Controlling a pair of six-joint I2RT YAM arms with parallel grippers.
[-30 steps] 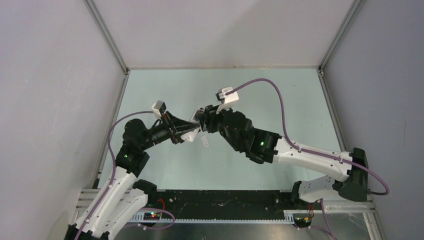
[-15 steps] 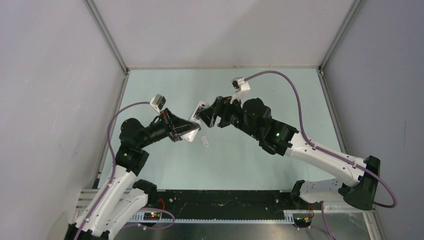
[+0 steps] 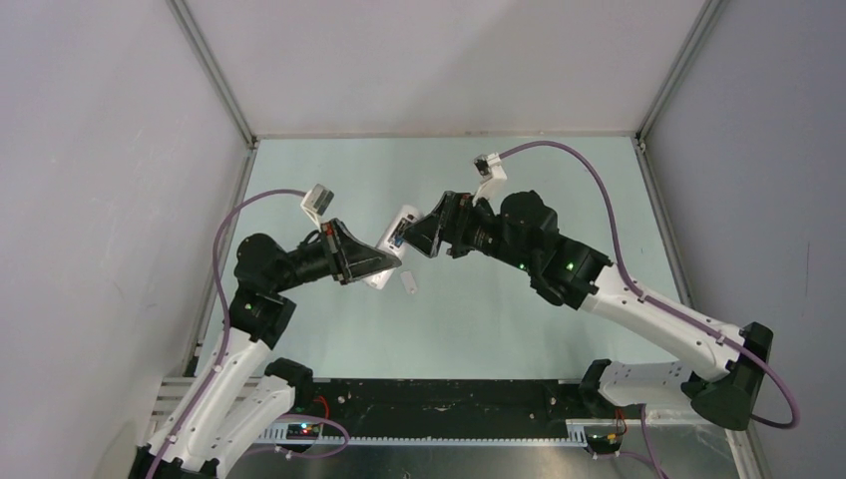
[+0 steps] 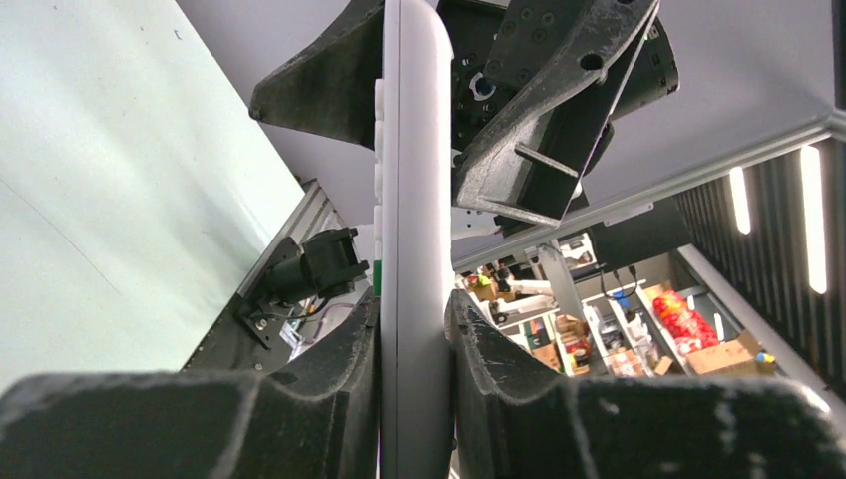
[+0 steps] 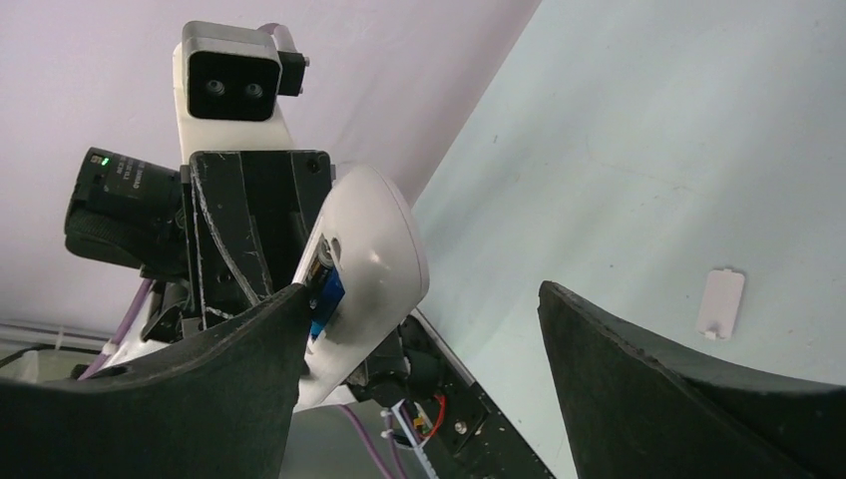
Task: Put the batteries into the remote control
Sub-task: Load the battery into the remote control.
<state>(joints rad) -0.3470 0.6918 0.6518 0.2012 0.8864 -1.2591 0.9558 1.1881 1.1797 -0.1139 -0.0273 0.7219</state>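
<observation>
My left gripper (image 3: 379, 261) is shut on the white remote control (image 3: 399, 228) and holds it above the table. In the left wrist view the remote (image 4: 409, 180) stands edge-on, clamped between both pads, with the left gripper (image 4: 411, 329) around its lower part. My right gripper (image 3: 417, 238) is open just right of the remote's upper end. In the right wrist view its left finger (image 5: 239, 379) touches the remote (image 5: 374, 249) beside the open compartment. A bright blue battery (image 5: 325, 291) sits in that compartment, with a dark cylinder end (image 5: 320, 263) above it. The right gripper (image 5: 424, 299) holds nothing.
A small white battery cover (image 3: 407, 283) lies flat on the pale green table (image 3: 519, 329) below the two grippers, also seen in the right wrist view as the cover (image 5: 720, 302). Grey walls and a metal frame enclose the table on three sides.
My right gripper has opened wide and its arm has swung back to the right, but its fingers are still beside the remote. The left gripper keeps its hold and has tilted the remote slightly upward.
</observation>
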